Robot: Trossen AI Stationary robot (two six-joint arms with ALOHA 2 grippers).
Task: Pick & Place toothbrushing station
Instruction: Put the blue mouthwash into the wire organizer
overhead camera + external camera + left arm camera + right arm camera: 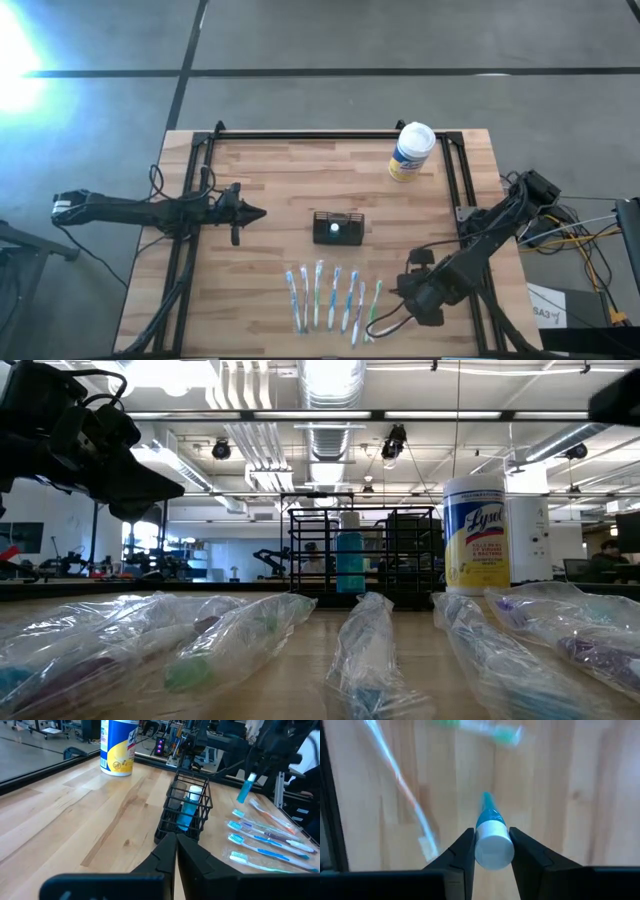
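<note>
The black holder stands upright near the middle of the wooden table, a little toward the near side. From the left wrist camera it shows as a small wire-sided box with a blue tube with a white cap standing inside it. Nothing grips it.

Just near of the holder lies a row of wrapped toothbrushes, side by side, their handles running near to far; the level camera sees them as clear plastic wrappers across the foreground. At the far right of the table stands a white wipes canister with a yellow label, well apart from the holder; it also shows upright behind the wrappers.

The right gripper hangs above the near right part of the table, just right of the toothbrush row. Its wrist camera shows the two dark fingers pinching a blue tube with a white cap, cap toward the camera, above bare wood with two toothbrushes lying beyond.

The left gripper is held over the left half of the table, pointing toward the holder and clear of it. Its fingers are pressed together, with nothing between them.

A black metal frame runs along the table's edges.
</note>
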